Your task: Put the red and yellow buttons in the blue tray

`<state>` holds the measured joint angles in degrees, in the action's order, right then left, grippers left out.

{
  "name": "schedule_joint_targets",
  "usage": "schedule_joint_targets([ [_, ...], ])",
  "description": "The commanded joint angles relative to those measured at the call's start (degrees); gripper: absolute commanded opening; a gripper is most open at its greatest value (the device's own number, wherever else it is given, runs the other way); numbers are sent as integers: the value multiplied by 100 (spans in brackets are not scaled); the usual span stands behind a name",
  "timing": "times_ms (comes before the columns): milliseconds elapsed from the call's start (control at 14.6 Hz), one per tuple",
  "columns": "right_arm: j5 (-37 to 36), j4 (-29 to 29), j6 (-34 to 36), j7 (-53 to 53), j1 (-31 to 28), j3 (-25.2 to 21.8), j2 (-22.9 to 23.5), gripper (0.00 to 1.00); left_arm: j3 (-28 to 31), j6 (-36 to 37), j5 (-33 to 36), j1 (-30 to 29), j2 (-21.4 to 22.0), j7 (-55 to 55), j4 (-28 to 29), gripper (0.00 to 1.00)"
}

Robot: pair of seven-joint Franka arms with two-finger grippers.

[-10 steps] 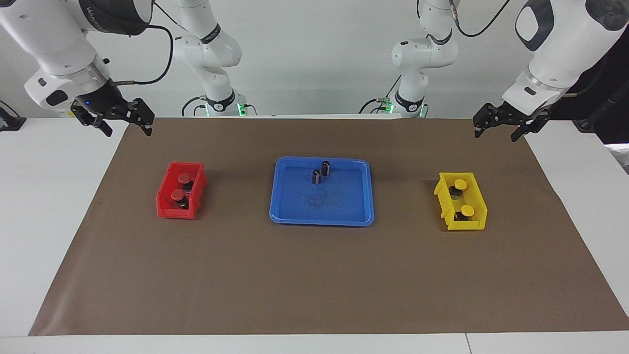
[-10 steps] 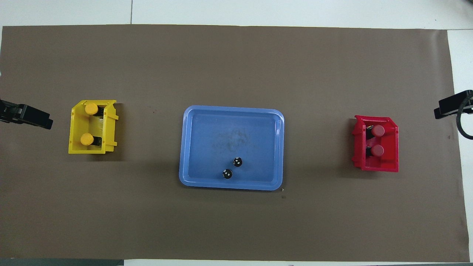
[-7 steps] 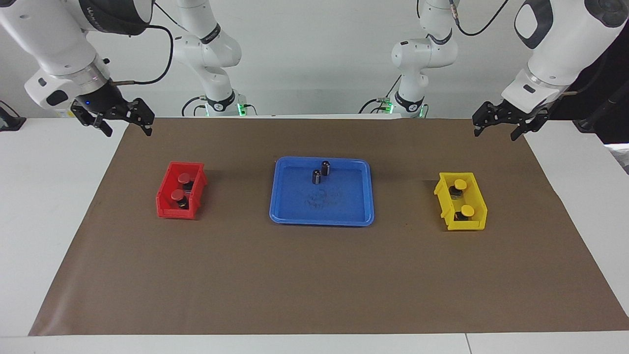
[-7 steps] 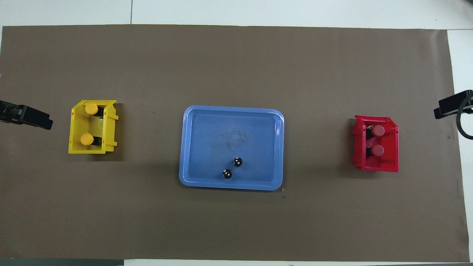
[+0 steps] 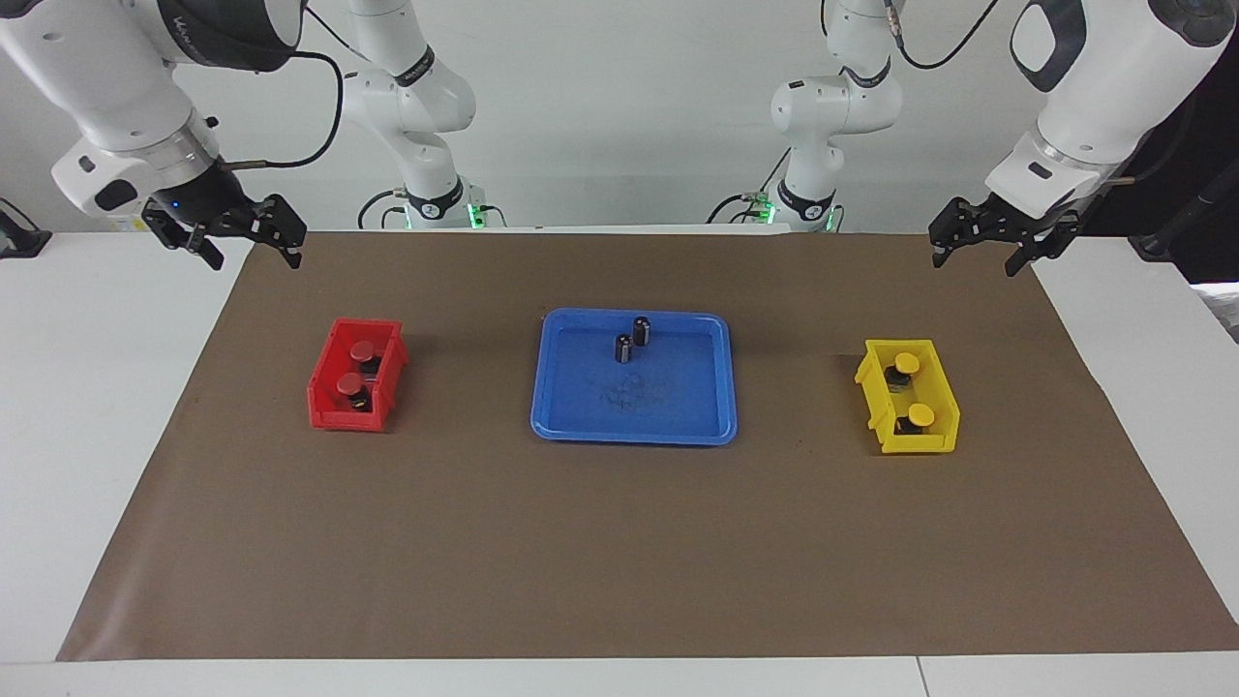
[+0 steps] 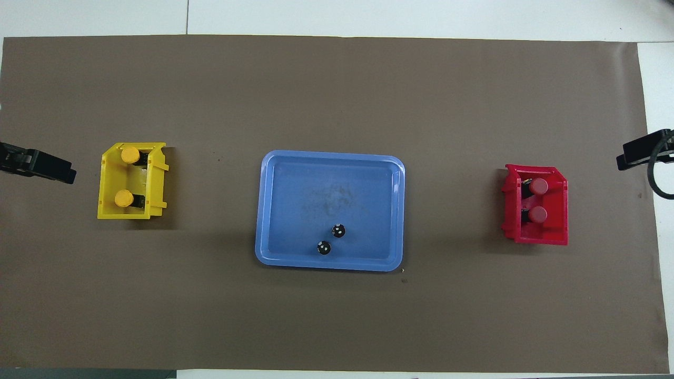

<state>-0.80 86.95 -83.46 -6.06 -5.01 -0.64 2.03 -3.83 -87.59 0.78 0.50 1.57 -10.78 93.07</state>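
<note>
Starting out, you see both buttons of each colour, red (image 5: pixel 360 350) in the red bin (image 5: pixel 324 405) and yellow (image 5: pixel 907 362) in the yellow bin (image 5: pixel 937 440), two black pieces in the blue tray (image 5: pixel 634 426); left claw (image 5: pixel 980 244) and right claw (image 5: pixel 247 237) hang spread, so next lower one onto a button.
</note>
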Motion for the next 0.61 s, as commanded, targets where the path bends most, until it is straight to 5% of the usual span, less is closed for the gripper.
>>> schedule_joint_targets([
  [0,-87,103,-249,61,0,55,-54,100,40,-145,-43,-6,133,-65,168,100],
  [341,27,1382,-1678,44,79,82,-71,100,49,-83,-43,-6,133,-64,176,100],
  [546,27,2315,-2743,-44,53,82,-63,88,49,-57,-43,-33,133,-64,176,100],
])
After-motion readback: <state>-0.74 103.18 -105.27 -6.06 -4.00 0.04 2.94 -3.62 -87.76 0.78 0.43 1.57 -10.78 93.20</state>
